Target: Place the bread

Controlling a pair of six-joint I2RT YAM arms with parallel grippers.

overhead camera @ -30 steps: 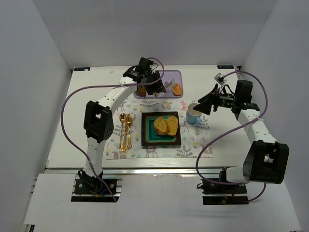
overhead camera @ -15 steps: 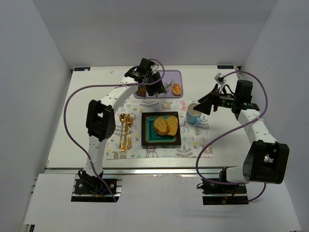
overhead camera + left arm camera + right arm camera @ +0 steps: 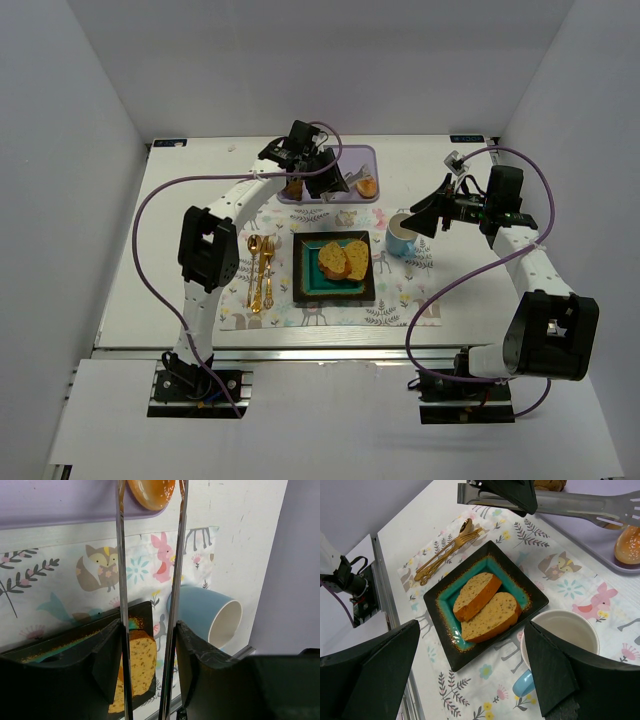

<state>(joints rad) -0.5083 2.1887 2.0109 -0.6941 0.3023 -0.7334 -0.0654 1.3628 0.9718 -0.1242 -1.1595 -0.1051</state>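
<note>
Here the left hand (image 3: 148,650) clamps silver metal tongs (image 3: 120,555) astride the round glazed bun (image 3: 151,490) on the lilac tray (image 3: 60,500); a shallow pinch could drop it.

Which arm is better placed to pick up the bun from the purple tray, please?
Left. The left end effector grips the tongs, whose tips flank the bun on the purple tray. The right end effector is open and empty, beside the blue cup.
</note>
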